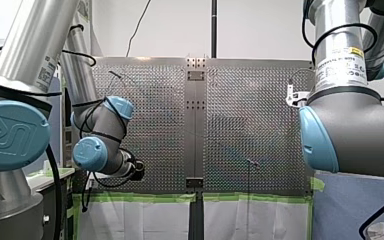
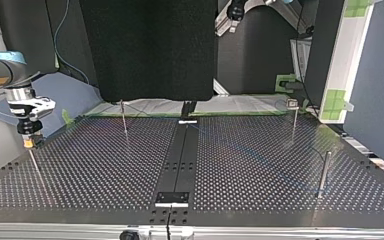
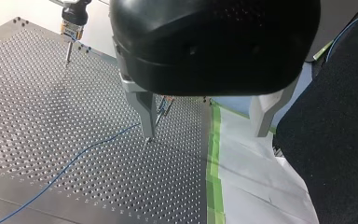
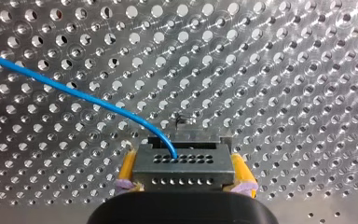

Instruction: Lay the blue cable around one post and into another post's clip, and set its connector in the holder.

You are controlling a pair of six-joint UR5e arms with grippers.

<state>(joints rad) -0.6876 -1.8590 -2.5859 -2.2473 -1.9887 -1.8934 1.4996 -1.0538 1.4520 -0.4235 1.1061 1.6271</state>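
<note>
Right claw (image 4: 184, 173) clamped on connector (image 4: 184, 161) (yellow pads (image 4: 127, 170) either side), near table (image 4: 284, 70) side edge, held ready for seating; cable (image 4: 70, 91) trails across table. Left claw (image 3: 204, 134) open, empty, by taped edge

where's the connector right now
In the right wrist view the connector is clamped between the yellow pads of my right pincer, over the perforated table, the blue cable leaving it; in the top view, at far left.
</note>
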